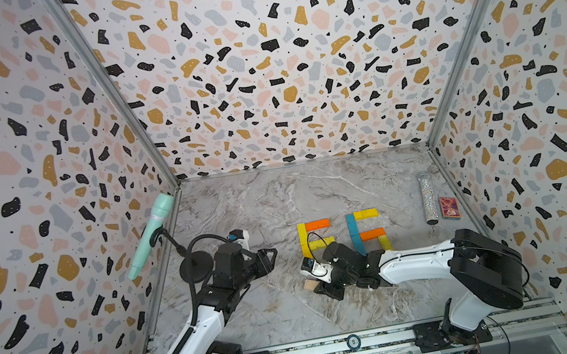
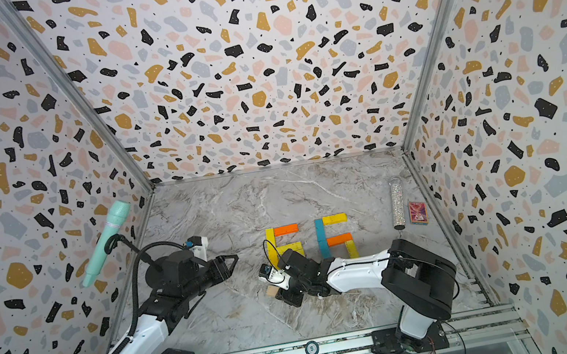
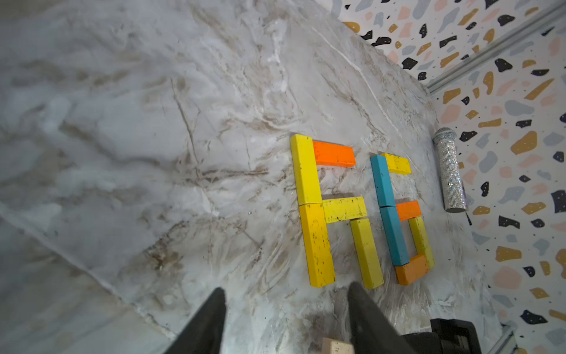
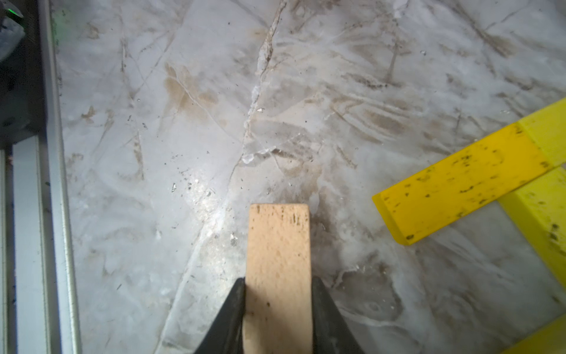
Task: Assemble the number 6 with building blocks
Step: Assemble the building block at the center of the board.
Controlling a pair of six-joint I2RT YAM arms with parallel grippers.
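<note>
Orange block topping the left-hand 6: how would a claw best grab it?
Mid-length, across its two long sides, coming straight down: the orange block lies flat, one end butting a yellow block, both long sides free.

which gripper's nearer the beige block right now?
Right. The right gripper is shut on the beige block. The left gripper sits apart from it, nearer the far wall and toward the robot's left, fingers open, holding nothing.

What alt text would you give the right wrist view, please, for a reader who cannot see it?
The right gripper has its jaws shut on a plain beige block, which sticks out over the grey marble tabletop. Several yellow blocks lie beside it without touching it, and a metal rail runs along the tabletop's edge.
</note>
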